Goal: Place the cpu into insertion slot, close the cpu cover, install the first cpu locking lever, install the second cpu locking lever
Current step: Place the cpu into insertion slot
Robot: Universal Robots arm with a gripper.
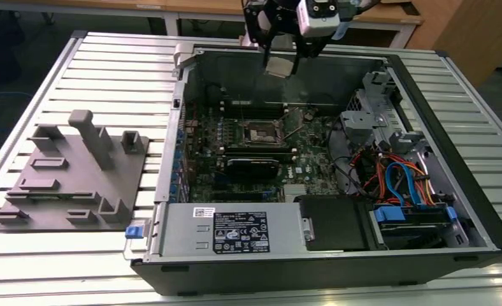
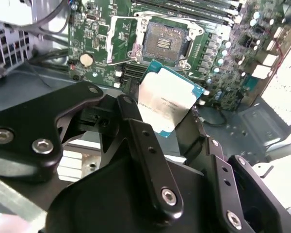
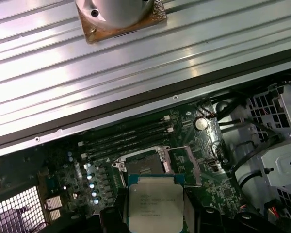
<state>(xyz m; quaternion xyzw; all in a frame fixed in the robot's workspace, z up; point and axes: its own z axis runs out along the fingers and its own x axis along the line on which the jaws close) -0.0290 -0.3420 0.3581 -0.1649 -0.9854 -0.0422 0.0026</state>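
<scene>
Desk (image 1: 81,64): slatted metal top, spans the whole exterior view. A grey fixture plate (image 1: 64,185) lies on it at the exterior view's left.

Computer case (image 1: 472,191): lies open on its side, centre to right of the frame. The motherboard (image 1: 311,137) sits inside, facing up.

Gripper (image 1: 280,58): hangs at the upper middle of the exterior view, above the far wall of the case and clear of the board. Jaws are clamped on the cpu (image 1: 276,68) by two opposite edges.

Insertion slot (image 1: 262,132): near the middle of the board, well below the gripper. In the second wrist view the slot (image 2: 165,41) is bare, with its contact field showing. The cpu cover (image 2: 119,36) is swung open and stands beside it.

Cpu: held in the air with its silver top showing in both wrist views (image 2: 167,99) (image 3: 155,206), tilted relative to the board, not yet over the slot.

Step in hand, as I judge it: the first, placing the cpu. Cover and both levers are not yet done.

Judgement: the placing calls for levelling the chip, squaring its edges to the slot frame and lowering it gently, since the bare contacts look easy to damage.
</scene>
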